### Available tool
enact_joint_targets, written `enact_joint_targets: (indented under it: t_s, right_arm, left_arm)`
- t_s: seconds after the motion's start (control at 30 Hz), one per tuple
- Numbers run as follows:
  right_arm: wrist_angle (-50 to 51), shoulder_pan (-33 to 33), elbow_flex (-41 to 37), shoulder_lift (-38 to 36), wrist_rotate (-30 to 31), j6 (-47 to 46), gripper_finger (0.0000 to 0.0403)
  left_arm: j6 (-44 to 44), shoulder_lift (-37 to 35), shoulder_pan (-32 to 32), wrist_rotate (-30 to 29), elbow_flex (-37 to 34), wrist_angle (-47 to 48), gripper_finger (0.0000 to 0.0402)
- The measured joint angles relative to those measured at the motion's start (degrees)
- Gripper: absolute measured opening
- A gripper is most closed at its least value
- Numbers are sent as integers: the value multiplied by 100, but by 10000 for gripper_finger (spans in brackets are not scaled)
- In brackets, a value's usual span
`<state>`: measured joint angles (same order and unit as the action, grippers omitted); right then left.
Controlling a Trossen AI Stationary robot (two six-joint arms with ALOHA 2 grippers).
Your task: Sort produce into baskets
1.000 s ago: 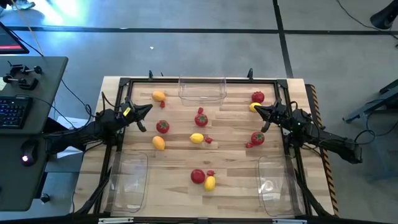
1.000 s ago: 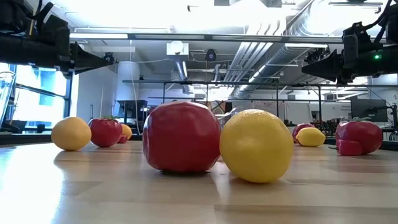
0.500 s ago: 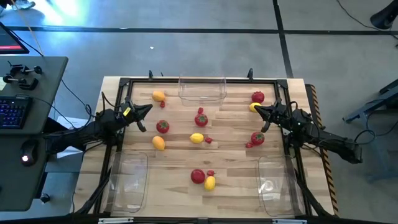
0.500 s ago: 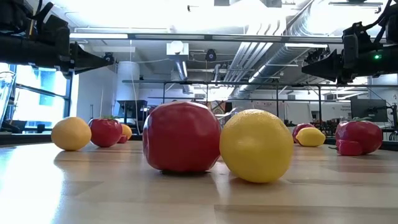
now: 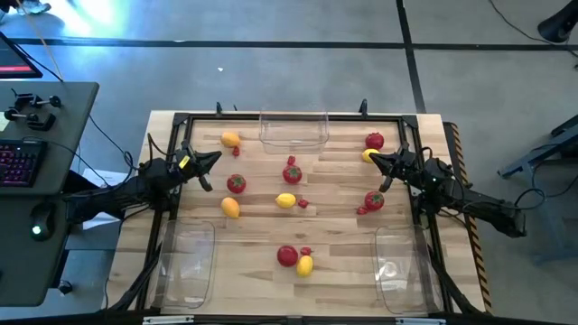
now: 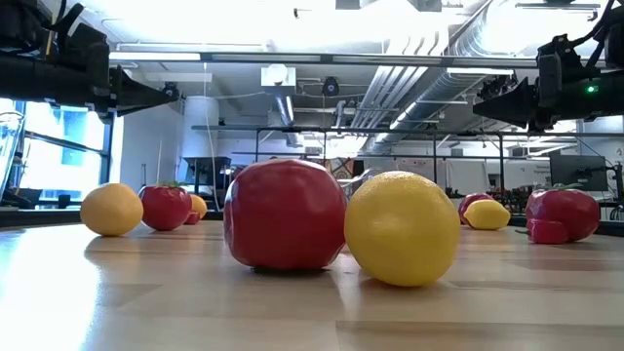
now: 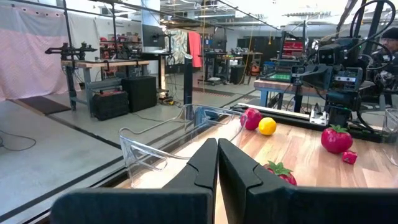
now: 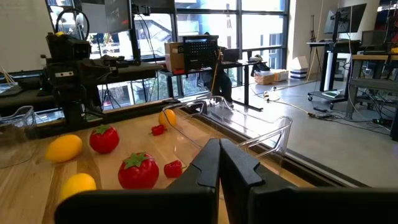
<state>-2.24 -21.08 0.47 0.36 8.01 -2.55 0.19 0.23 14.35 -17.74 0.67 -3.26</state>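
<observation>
Red tomatoes, yellow lemons and berries lie loose mid-table while my left gripper (image 5: pixel 215 156) at nine o'clock and right gripper (image 5: pixel 372 157) at three hover pinched shut, so I should spread one before descending squarely over the tomato (image 5: pixel 236 184).

No legible text, labels or nos. anywhere in view

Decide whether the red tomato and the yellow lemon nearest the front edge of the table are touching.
Cannot tell. In the high view the tomato and lemon sit edge to edge; the low view overlaps them, hiding any gap or contact.
</observation>
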Motion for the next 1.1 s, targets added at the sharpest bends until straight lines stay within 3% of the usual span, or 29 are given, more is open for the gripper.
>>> enact_joint_targets:
  t_s: [0.9, 1.1]
  right_arm:
    - [-13, 1, 0, -2, 0, -277, 0]
    - [-399, 0, 8, 2, 102, -218, 0]
  left_arm:
    - [-5, -2, -4, 0, -2, -1, 0]
    - [2, -2, -4, 1, -2, -1, 0]
